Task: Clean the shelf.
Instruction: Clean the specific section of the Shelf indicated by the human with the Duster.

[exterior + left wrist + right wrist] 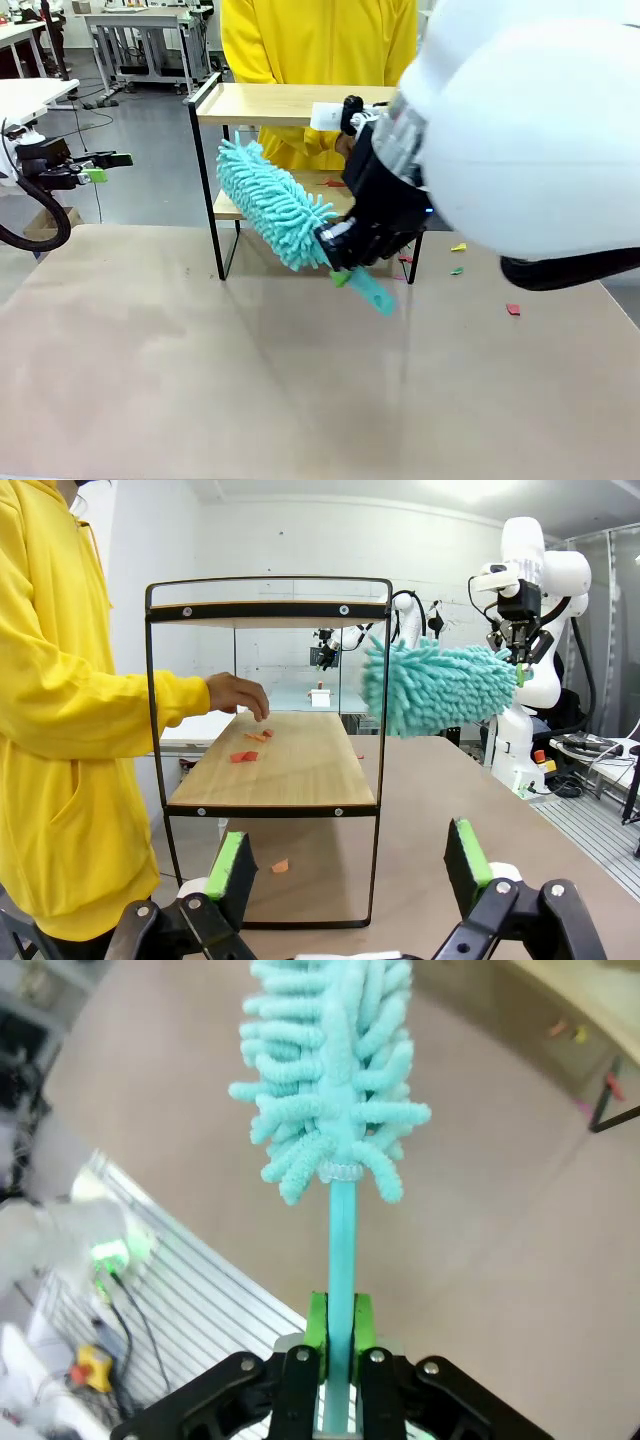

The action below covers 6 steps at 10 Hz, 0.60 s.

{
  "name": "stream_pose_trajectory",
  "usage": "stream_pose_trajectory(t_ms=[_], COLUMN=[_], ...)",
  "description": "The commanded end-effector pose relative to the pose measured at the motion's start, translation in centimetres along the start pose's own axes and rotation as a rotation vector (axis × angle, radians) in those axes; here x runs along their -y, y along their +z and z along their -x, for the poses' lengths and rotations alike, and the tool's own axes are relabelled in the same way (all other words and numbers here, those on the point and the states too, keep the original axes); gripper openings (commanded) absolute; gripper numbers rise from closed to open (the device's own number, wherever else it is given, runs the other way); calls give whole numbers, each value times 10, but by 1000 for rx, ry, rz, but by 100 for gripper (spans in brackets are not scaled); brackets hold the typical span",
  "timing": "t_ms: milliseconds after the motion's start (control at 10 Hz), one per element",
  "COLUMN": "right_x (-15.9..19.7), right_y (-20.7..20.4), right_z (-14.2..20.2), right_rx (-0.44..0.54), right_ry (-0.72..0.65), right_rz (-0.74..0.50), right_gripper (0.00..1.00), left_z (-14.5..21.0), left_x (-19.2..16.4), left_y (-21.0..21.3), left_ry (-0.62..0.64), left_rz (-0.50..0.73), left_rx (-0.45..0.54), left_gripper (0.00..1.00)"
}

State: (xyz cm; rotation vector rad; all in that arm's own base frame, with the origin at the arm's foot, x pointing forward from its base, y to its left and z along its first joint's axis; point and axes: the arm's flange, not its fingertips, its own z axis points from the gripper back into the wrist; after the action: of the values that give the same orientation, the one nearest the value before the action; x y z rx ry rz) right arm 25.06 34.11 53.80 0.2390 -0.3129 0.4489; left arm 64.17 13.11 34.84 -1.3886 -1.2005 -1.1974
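The right arm looms closest, its white body covering the upper right of the front view. Below it the right end effector is clamped tight on the thin handle of a teal duster, green pads pressed to either side. The grip sits low on the handle, probably so the whole fluffy head can reach in between the boards. The head slants up and to the left towards the shelf. In the left wrist view it lies level with the gap between the tiers, at the open side. Whether it touches the frame I cannot tell.

The shelf stands on the far part of the worktop, just in front of a person in yellow. It has two pale wooden boards in a thin black frame. The top board looks bare. The lower one carries orange and red scraps near its far end, where the person's hand rests, and more bits lie on the worktop beside and beneath it. So the sweeping is hardly begun, I judge.

The left end effector hangs well off to the side, jaws spread wide and empty, likely kept clear of the duster's path.
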Motion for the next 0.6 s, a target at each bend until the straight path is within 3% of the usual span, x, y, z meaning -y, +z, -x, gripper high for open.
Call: stream_pose_trajectory(t_ms=[0,100,500], right_x=[-12,0,-6], right_y=[-19,0,-9], right_z=[-34,0,-7], right_rx=[46,0,-4], right_ry=[-76,0,-30], right_rz=[-4,0,-7], right_gripper=[13,13,13], left_z=[-1,-1,-1], left_x=[3,3,3], left_y=[-1,-1,-1], left_ry=[-14,-14,-14], left_rz=[6,6,6], left_rx=[-6,-6,-6], left_gripper=[100,100,100])
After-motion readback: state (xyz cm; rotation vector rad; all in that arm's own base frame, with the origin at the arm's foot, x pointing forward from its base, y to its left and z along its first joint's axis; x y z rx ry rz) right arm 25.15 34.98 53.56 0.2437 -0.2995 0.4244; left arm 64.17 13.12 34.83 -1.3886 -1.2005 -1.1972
